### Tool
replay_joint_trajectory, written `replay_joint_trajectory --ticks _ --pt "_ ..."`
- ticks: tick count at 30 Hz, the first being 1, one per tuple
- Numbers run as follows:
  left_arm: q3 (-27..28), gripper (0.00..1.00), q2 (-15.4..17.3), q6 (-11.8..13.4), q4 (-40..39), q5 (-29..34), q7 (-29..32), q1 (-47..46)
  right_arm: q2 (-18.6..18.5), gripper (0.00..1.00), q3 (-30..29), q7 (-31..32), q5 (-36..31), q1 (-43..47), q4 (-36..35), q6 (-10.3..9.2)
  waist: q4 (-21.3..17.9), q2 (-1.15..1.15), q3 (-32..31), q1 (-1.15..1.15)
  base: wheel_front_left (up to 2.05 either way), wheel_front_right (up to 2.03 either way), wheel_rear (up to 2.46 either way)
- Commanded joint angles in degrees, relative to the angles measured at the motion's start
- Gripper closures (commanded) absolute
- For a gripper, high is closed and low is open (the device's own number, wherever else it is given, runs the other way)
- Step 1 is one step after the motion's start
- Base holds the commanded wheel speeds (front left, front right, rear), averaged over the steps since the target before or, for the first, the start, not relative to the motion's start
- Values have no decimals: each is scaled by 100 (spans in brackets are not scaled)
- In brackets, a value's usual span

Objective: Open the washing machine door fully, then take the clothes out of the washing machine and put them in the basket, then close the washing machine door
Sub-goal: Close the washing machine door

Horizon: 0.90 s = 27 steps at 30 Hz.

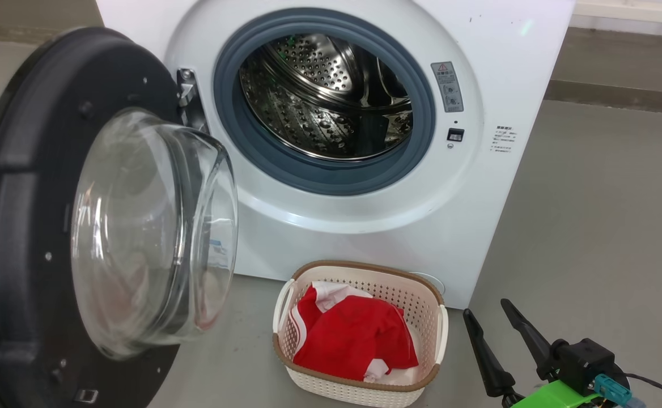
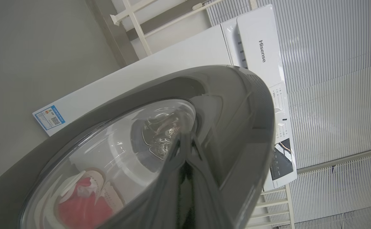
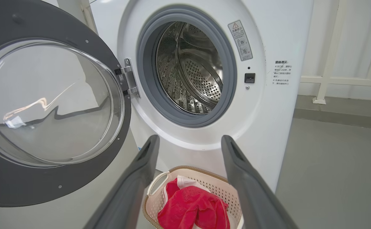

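Red soft clothes (image 1: 353,337) | perforated cream basket (image 1: 419,297) | bulging glass door (image 1: 138,226)

The washing machine door (image 1: 19,226) is running off the head view's left edge, the basket (image 3: 155,208) off my right wrist view's bottom; sticker print (image 1: 504,140) is showing unreadably small.
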Motion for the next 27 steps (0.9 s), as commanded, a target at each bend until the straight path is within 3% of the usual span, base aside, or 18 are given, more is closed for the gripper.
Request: replay_joint_trajectory --ticks 1,14,27 --pt "-2 100 93 55 -356 -28 91 77 -38 0 92 -37 11 -228 -115 37 -22 0 -2 0 0 0 0" --pt "-332 100 -520 390 -1719 -155 324 701 12 0 -23 -37 31 -259 -69 37 -189 0 62 0 0 0 0" --pt "-1069 100 -679 526 -2306 -577 160 1279 55 0 -60 -37 60 -308 -70 37 -505 0 98 0 0 0 0"
